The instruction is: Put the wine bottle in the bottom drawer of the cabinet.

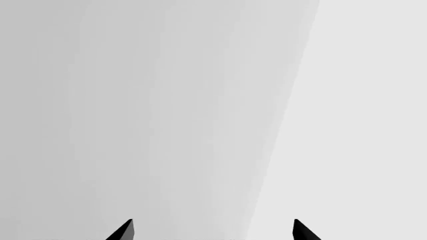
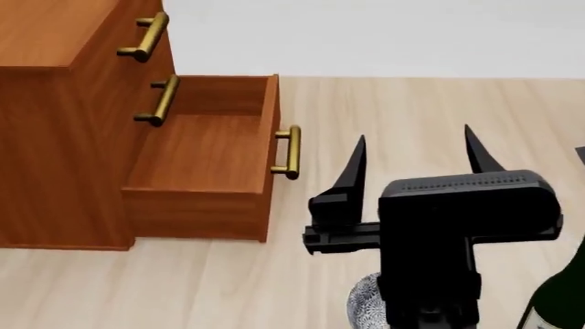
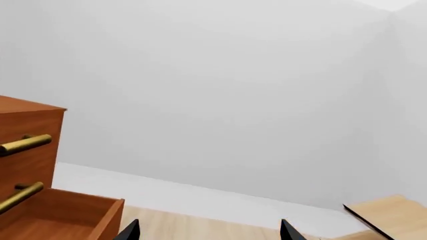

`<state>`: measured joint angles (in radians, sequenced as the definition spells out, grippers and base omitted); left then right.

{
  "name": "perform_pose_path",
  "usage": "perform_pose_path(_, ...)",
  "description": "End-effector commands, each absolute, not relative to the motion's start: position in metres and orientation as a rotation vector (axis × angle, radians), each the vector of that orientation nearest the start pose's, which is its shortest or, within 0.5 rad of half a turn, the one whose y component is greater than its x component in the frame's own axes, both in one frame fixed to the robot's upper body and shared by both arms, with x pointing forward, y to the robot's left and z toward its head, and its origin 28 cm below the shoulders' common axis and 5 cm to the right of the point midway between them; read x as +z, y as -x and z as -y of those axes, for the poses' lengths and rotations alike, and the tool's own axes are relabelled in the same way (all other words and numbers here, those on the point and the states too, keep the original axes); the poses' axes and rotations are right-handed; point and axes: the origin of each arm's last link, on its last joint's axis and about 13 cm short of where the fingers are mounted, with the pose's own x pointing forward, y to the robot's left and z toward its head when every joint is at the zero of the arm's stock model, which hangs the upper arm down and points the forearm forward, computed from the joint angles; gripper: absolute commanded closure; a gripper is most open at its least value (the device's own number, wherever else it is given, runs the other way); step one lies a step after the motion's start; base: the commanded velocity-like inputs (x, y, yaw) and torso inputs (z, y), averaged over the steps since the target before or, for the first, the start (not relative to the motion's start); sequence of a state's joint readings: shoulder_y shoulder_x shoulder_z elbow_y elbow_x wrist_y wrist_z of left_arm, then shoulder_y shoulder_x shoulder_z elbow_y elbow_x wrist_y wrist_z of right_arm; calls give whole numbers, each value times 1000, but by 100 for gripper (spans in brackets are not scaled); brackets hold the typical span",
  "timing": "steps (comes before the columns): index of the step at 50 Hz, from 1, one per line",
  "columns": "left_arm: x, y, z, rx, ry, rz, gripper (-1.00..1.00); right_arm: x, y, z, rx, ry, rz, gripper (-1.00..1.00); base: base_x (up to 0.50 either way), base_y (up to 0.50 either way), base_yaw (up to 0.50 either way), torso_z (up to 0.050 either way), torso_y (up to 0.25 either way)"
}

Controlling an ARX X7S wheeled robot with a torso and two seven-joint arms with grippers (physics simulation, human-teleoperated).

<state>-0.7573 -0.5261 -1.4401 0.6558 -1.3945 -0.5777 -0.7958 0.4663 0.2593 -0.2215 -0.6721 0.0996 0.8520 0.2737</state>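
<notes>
Two grippers: both with jaws spread apart, both empty.
Right gripper [image 2: 416,154]: fingers wide apart, nothing between them, touching nothing; held above the table [image 2: 384,110], to the right of the bottom drawer [image 2: 205,161].
Right gripper, wrist view [image 3: 208,231]: only two dark fingertips visible, well apart.
Left gripper [image 1: 212,231]: two dark fingertips well apart, nothing between them, facing a plain grey wall [image 1: 153,100].
Cabinet [image 2: 55,123]: at left in head view, three drawers with brass handles.
Bottom drawer: pulled out, interior bare, no contents visible.
Two upper drawers: closed.
Wine bottle [image 2: 557,295]: outside the drawer, at lower right edge of head view, right of the gripper, only the dark green shoulder visible.
</notes>
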Motion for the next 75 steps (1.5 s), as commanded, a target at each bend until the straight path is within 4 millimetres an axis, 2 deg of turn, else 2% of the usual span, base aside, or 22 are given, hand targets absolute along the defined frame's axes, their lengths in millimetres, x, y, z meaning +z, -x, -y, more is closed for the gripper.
perform_pose_path(1, 303, -81, -407, 733, 1030, 1359, -100, 190, -244, 101, -68, 215, 268, -100, 223, 39, 0, 0, 0)
perform_pose_path(75, 304, -82, -407, 724, 1022, 1347, -100, 184, -245, 104, -69, 213, 267, -100, 238, 36, 0, 0, 0)
